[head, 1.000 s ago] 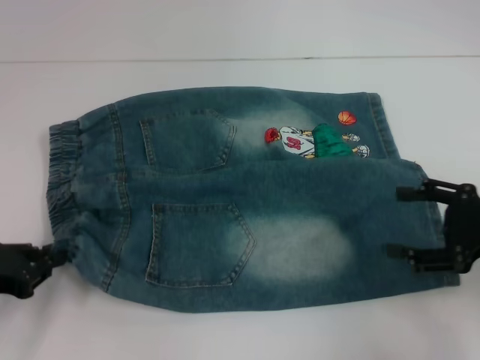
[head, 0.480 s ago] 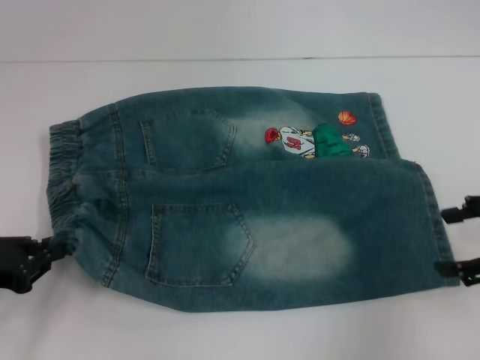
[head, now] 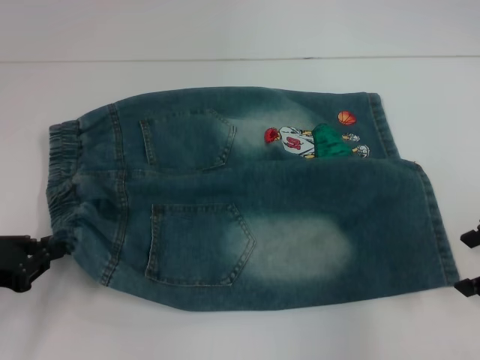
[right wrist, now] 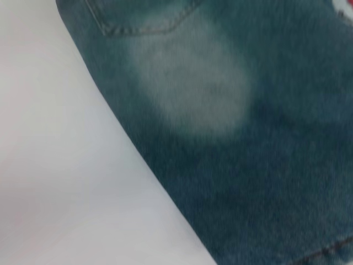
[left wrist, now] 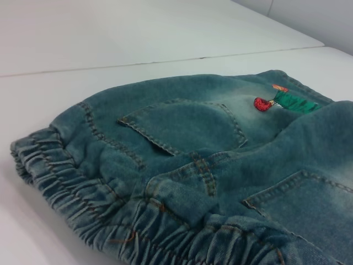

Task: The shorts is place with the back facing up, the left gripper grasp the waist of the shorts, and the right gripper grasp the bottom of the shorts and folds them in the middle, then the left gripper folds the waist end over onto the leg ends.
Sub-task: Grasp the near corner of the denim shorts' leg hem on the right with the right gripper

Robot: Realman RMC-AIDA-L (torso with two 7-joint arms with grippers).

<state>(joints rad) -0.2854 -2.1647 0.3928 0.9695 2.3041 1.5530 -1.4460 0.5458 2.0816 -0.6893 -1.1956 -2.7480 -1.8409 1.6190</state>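
Shorts (head: 247,195) flat; left tool (head: 34,259) pinching waist corner; right tool (head: 471,261) spread, off hem.

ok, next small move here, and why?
Probably bring the right pincer in onto the near leg hem. Its jaws stand open, just clear of the shorts, which lie flat with both pockets up, and the left pincer sits at the waist corner.

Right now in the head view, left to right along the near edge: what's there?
left gripper → elastic waist → near back pocket → faded patch → leg ends → right gripper.
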